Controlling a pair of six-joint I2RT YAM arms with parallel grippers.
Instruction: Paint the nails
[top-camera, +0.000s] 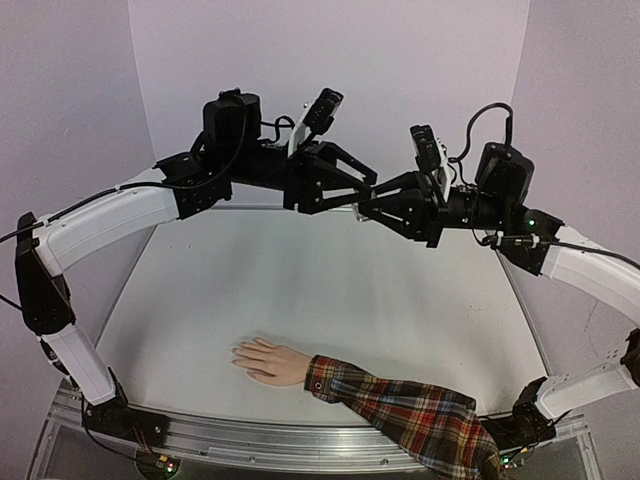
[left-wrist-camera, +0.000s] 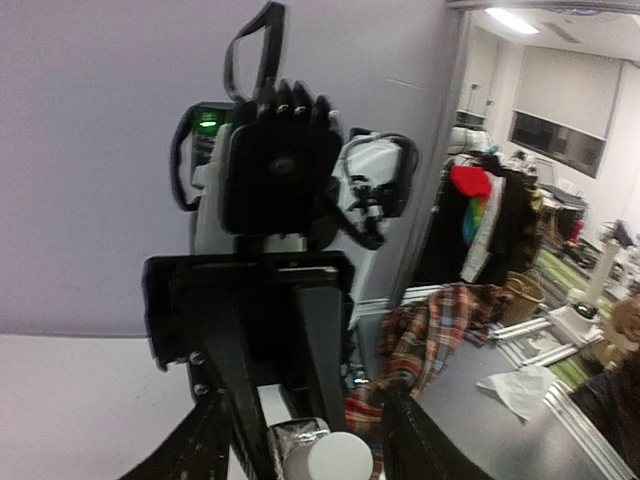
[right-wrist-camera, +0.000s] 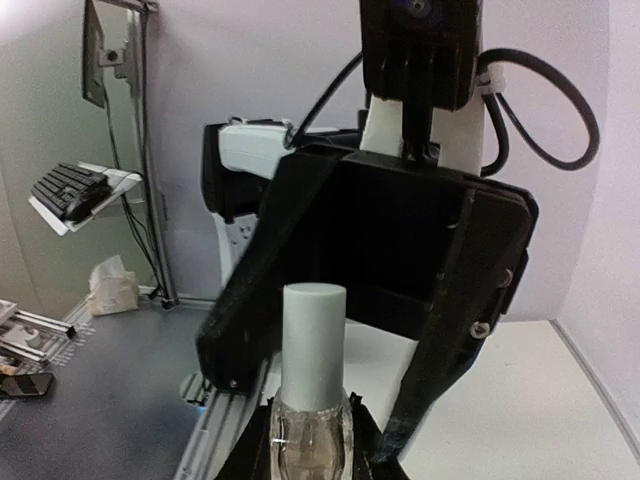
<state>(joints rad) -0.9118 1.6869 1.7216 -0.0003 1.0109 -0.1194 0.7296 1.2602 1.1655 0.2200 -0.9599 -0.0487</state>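
- The table (top-camera: 300, 290) lies well below both grippers, which meet nose to nose in the air.
- The hand (top-camera: 268, 361), pale with fingers extended and wearing a red plaid sleeve (top-camera: 410, 415), lies flat on the table far beneath the left gripper (top-camera: 366, 192), on the side nearer the arm bases.
- The right gripper (right-wrist-camera: 312, 455) is clamped on a glass bottle (right-wrist-camera: 312, 430), whose neck points straight out from its fingertips toward the left gripper.
- The left gripper stands open, one finger on each side of the cap (right-wrist-camera: 313, 340), neither touching it.
- The nails (top-camera: 240, 354), down at the hand's fingertips, are too small to make out.
- The step looks like uncapping. Centre the cap between the fingers and close squarely on its smooth side. Twist about the bottle's own axis and draw straight off. The bottle seems near level, so raising its neck first should stop polish running out.
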